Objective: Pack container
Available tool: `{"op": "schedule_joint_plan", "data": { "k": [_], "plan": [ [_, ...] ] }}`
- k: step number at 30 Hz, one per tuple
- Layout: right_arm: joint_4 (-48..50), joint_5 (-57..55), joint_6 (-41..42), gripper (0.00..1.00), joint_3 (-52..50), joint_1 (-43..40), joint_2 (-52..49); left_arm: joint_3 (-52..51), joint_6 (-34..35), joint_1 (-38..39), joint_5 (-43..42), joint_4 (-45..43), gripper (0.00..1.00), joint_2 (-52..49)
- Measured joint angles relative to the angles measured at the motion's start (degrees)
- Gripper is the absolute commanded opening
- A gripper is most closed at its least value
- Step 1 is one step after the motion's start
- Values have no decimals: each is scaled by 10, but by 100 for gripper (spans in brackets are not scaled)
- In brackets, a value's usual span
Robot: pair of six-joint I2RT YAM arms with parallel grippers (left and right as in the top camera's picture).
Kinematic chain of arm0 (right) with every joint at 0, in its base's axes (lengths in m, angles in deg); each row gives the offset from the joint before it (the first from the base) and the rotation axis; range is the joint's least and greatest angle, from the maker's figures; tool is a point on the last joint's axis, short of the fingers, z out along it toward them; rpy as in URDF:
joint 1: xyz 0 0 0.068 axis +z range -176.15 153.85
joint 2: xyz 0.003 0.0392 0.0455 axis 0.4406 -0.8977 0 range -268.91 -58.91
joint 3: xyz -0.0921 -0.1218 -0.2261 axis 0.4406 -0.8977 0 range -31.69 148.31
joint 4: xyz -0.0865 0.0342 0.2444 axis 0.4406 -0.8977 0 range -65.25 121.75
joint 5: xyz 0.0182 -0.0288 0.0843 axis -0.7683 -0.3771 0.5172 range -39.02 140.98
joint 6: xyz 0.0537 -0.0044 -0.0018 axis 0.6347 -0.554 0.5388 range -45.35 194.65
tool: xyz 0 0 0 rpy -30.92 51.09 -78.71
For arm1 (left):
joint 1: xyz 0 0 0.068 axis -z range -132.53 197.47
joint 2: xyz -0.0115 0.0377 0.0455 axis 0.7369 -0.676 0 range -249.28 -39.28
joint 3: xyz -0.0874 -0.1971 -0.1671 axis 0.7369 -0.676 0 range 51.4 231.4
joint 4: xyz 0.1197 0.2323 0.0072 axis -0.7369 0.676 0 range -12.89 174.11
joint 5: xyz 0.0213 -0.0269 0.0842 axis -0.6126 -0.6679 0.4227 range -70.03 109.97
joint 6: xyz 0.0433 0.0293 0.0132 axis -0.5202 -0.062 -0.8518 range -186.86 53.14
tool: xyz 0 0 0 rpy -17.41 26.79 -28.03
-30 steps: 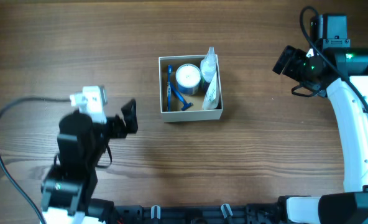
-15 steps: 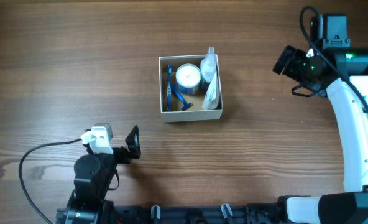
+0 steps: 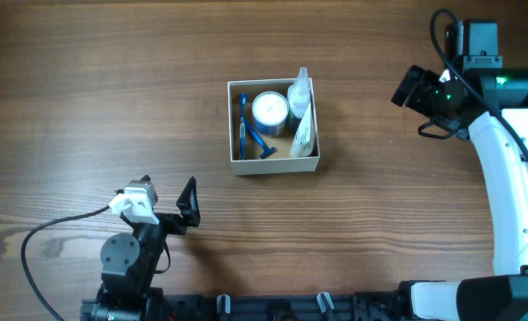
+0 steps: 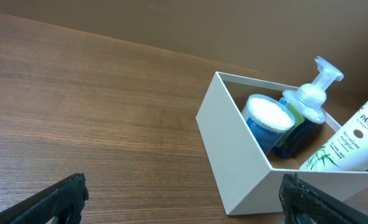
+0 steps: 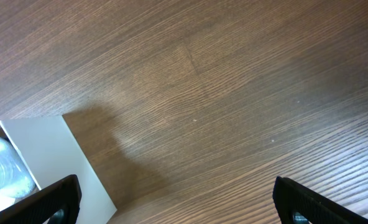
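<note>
Overhead, the container point(image 3: 274, 166) sat a little toward 12 o'clock of the table's point(image 3: 112, 80) centre, well apart from both arms. It held a blue toothbrush point(image 3: 243, 123) and a blue razor point(image 3: 263, 143) along its 9 o'clock side. A white-lidded jar point(image 3: 269, 109) stood near the middle, a foam pump bottle point(image 3: 298, 92) in the 1 o'clock corner, and a white Pantene tube point(image 3: 305, 130) lay against the 3 o'clock wall. No loose item showed on the wood, so the packing looked essentially finished.

The left gripper point(image 4: 183, 190) lay between 7 and 8 o'clock of the box. Its claw was wide and empty, with only the two dark fingertips in the bottom corners of its wrist view. The right gripper point(image 5: 176, 190), at about 3 o'clock of the box, was likewise wide and held nothing.

The likeliest trouble was the tube. In the left wrist view it leaned across the rim with its end past the wall. A nudge to the thin-walled box, or a finger brushing that end, could tip it out onto the table. The pump head also rose above the rim, where a low pass by either arm might catch it and drag the light box along. The left arm's black cable point(image 3: 54, 234) looped on the table near 7 o'clock and could snag if that arm swung wide.
</note>
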Motion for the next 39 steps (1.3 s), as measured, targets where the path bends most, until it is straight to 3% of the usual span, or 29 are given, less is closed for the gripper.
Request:
{"op": "schedule_joint_plan", "data": {
  "k": [10, 17, 20, 23, 27, 32, 39],
  "plan": [
    [0, 0, 0, 100, -2, 0, 17, 0, 0, 0, 0, 0, 100, 0],
    [62, -28, -76, 100, -31, 0, 282, 0, 0, 0, 0, 0, 100, 0],
    [122, -28, -137, 100, -99, 0, 387, 0, 0, 0, 0, 0, 100, 0],
    [174, -28, -207, 100, -243, 0, 502, -1, 0, 0, 0, 0, 100, 1],
    [217, -17, -241, 100, -428, 0, 645, -1, 0, 0, 0, 0, 100, 2],
    [273, 4, -252, 99, -582, 0, 738, -2, 0, 0, 0, 0, 100, 2],
    [329, 15, -252, 100, -685, 0, 763, -2, 0, 0, 0, 0, 100, 2]
  ]
}}
